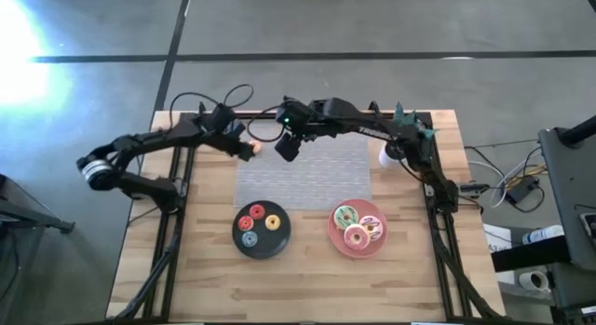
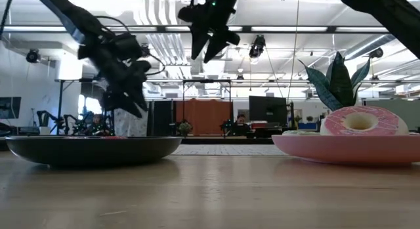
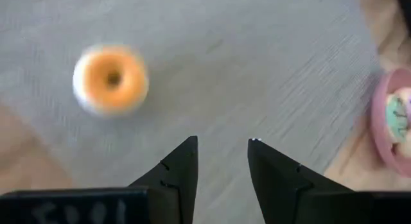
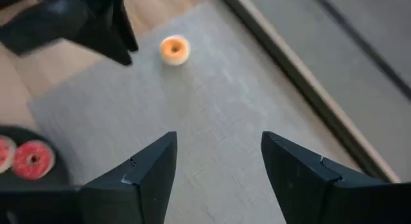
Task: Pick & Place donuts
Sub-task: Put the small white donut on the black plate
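High view, left gripper (image 1: 244,148): at the far left corner of the grey mat (image 1: 307,171), holding nothing; an orange donut (image 1: 254,147) lies just beside its tips.
High view, right gripper (image 1: 287,146): near the mat's far edge, a little to the right of the orange donut, empty.
High view, plates: the black plate (image 1: 277,243) carries four tiny donuts (image 1: 260,224); the pink plate (image 1: 333,234) carries the larger donuts (image 1: 358,229). Both sit well in front of the grippers.
Low view: both grippers hang above the table; the pink donut (image 2: 361,122) sits on the pink plate, and the black plate is in the foreground below the left gripper.
Left wrist view: jaws parted with a clear gap, nothing between them; the orange donut lies on the mat ahead and off to one side, apart from both fingers (image 3: 178,172).
Right wrist view: jaws wide apart, empty; the orange donut lies well ahead, close to the left gripper's tips.
Step in hand (judgement): left gripper is lining up on the orange donut.
Good practice (judgement): centre the jaws over the ring, straddle it, descend to the mat, then close gently; the donut is small and could skid on the weave.
Writing: pale characters on the left gripper's body, too blurred to read; no brand legible.
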`<state>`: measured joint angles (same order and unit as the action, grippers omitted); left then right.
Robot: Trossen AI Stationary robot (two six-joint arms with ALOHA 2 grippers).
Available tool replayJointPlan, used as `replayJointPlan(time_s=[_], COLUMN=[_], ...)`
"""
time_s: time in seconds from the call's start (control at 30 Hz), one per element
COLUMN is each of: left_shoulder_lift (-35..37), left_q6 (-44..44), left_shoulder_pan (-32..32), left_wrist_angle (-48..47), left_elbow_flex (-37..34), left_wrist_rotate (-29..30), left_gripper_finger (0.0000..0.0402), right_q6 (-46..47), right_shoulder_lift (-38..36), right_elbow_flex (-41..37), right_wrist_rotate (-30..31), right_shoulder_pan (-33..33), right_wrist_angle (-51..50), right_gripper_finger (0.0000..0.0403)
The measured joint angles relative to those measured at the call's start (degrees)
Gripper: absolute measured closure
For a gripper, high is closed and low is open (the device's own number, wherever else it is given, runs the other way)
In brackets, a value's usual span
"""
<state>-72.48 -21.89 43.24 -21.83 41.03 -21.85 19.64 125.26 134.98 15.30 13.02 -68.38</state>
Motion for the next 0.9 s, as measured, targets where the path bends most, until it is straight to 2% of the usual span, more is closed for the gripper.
replayJointPlan(time_s=[0.07,0.2,0.37,0.5,0.63,0.9], left_shoulder_lift=[-1.94,-7.58,-14.51,-19.68,-23.06,-23.45], left_q6=[3.11,7.83,12.82,16.54,18.26,18.25], left_shoulder_pan=[0.6,0.86,1.55,2.27,2.82,2.96], left_wrist_angle=[-0.26,-1.68,-5.77,-10.72,-12.02,-10.04], left_elbow_flex=[2.33,6.79,13.08,16.9,17.31,17.14], left_wrist_rotate=[2.41,10.82,16.75,17.07,17.08,16.94], left_gripper_finger=[0.0291,0.0291,0.0291,0.0291,0.0291,0.0291], right_q6=[-0.11,-1.75,-3.23,-3.52,-4.24,-4.24], right_shoulder_lift=[-0.38,-0.38,-0.34,-0.3,-0.27,-0.25], right_elbow_flex=[-0.01,-0.41,-1.23,-1.89,-3.57,-8.55], right_wrist_rotate=[0.36,0.38,0.36,0.37,0.48,1.01], right_shoulder_pan=[0.12,0.0,0.09,0.01,0.02,0.02], right_wrist_angle=[-0.33,-0.52,-0.73,-1.39,-1.33,0.15], right_gripper_finger=[0.0184,0.0184,0.0184,0.0184,0.0184,0.0183])
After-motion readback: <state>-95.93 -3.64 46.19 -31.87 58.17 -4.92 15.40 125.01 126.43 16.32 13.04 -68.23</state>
